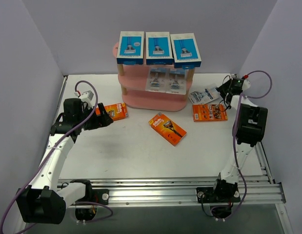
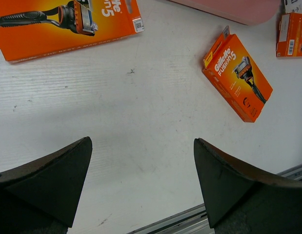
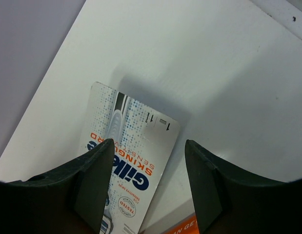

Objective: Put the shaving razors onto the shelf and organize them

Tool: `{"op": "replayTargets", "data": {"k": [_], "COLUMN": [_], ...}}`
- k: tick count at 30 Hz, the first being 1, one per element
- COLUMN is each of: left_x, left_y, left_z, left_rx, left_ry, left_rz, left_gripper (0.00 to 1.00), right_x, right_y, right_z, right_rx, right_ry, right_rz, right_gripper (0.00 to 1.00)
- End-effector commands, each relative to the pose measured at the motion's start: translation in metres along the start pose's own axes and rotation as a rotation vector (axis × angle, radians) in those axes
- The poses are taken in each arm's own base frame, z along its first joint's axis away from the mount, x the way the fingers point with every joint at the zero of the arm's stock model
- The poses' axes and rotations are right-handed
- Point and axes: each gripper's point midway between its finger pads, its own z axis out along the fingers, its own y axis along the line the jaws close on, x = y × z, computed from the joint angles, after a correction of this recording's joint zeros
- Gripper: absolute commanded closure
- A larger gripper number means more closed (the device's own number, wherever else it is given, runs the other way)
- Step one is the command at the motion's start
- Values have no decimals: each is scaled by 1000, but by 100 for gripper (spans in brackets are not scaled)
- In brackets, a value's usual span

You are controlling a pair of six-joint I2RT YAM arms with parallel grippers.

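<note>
The pink shelf (image 1: pixel 151 101) stands at the back centre. Three blue-and-white razor boxes (image 1: pixel 158 48) stand in a row on its top board, and two grey blister packs (image 1: pixel 165 80) sit on the middle board. A third blister pack (image 1: pixel 205 94) (image 3: pixel 136 131) lies flat on the table to the shelf's right. My right gripper (image 1: pixel 220 92) (image 3: pixel 150 142) hovers open over it, one finger above its print, the other clear of its edge. Three orange cards lie on the table: left (image 1: pixel 116 111) (image 2: pixel 53 24), centre (image 1: pixel 167 128) (image 2: pixel 237 77), right (image 1: pixel 209 112) (image 2: pixel 291 34). My left gripper (image 1: pixel 107 118) (image 2: pixel 142 140) is wide open beside the left card, holding nothing.
Grey walls close in the table on the left, back and right. An aluminium rail (image 1: pixel 180 192) carrying both arm bases runs along the near edge. The shelf's bottom board (image 2: pixel 238 9) shows at the top of the left wrist view.
</note>
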Motion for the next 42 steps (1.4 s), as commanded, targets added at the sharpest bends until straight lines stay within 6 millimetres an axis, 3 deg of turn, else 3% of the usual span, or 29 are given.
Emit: {"op": "replayTargets", "data": {"k": [1, 10, 19, 25, 28, 30, 37, 42], "left_x": [-9, -8, -9, -8, -8, -8, -10, -11], "left_y": [-5, -2, 2, 5, 5, 5, 4, 5], "left_z": [-4, -2, 0, 2, 2, 2, 0, -2], "left_rx": [14, 4, -7, -12, -11, -12, -15, -19], "left_ry": [-37, -31, -28, -20, -20, -23, -35, -47], "left_rz": [28, 27, 17, 10, 8, 10, 12, 13], "left_gripper": [6, 6, 6, 6, 6, 6, 6, 6], "right_x": [-19, -2, 15, 21, 20, 19, 1, -13], "right_y": [5, -14, -18, -21, -18, -15, 3, 15], "right_z": [5, 28, 39, 44, 44, 42, 19, -18], "right_rx": [-7, 4, -30, -36, -47, -54, -89, -115], "right_ry": [-34, 5, 26, 33, 34, 34, 15, -13], "right_rz": [-7, 11, 26, 34, 44, 47, 41, 42], "right_gripper": [45, 45, 54, 71, 88, 100, 100, 100]}}
